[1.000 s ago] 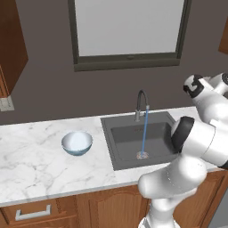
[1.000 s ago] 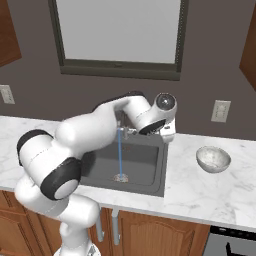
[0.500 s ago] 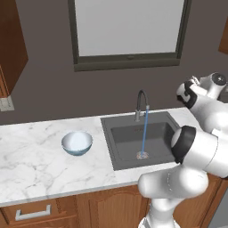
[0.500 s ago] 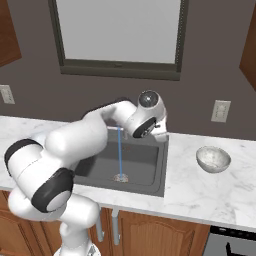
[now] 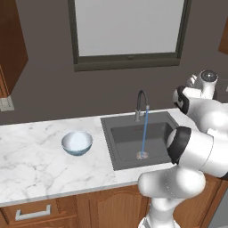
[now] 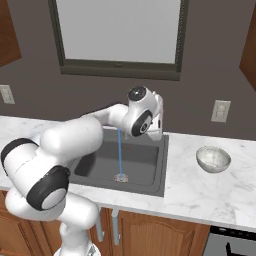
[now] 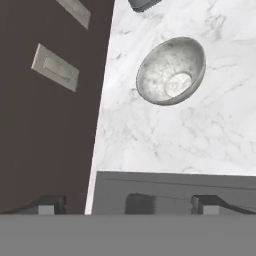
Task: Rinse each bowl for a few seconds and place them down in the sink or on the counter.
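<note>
Counter [image 6: 210, 192]: white marble, speckled bowl [image 6: 213, 159] right of sink [image 6: 150, 180]; blue bowl [image 5: 77, 143] left, near middle.
Faucet [image 5: 140, 103]: water was running.
Gripper [image 7: 127, 204]: fingers spread, empty, above sink's right edge.
Risk: rounded speckled rim could slip or tip if pinched off-centre.

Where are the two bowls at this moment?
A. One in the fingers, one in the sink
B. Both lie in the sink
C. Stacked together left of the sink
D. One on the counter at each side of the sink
D: the blue bowl sits on the counter left of the sink, and the speckled bowl sits on it to the right.
</note>
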